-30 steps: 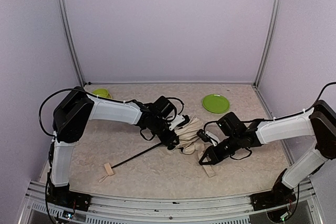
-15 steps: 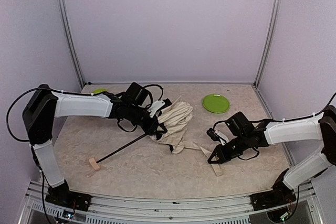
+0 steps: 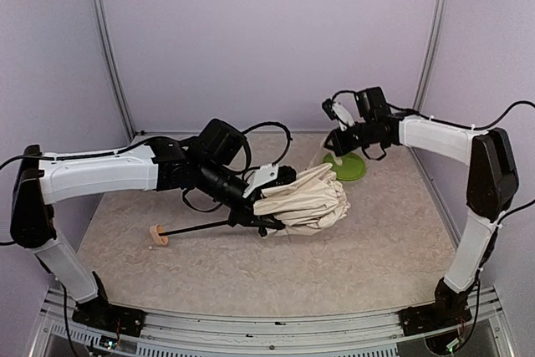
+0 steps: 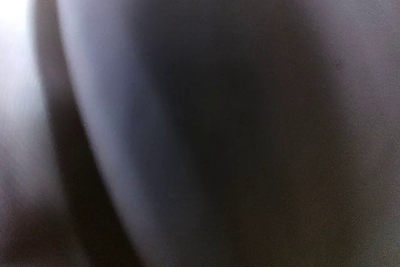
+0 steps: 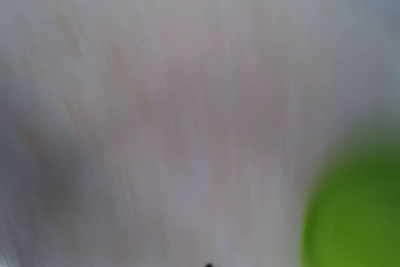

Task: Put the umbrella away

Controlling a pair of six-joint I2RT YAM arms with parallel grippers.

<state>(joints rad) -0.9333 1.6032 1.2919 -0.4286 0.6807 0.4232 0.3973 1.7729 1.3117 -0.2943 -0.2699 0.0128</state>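
Top external view: left jaws, at centre, clamp the umbrella [image 3: 305,205] beside its bunched cream canopy; right jaws, upper right above the green plate [image 3: 347,169], are closed; any hold unclear.

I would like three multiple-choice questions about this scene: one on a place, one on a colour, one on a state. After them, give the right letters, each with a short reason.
1. Where is the handle of the umbrella?
A) on the green plate
B) on the table, left of the canopy
C) in the right claw

2. What colour is the canopy on the outside?
A) cream
B) red
C) blue

3. In what state is the canopy?
A) spread wide open
B) collapsed into a loose bundle
C) packed in a bag

Answers:
1 B: the handle lies on the table at the end of the black shaft, far from the green plate and the right claw.
2 A: the fabric is cream.
3 B: it lies bunched at the left claw.
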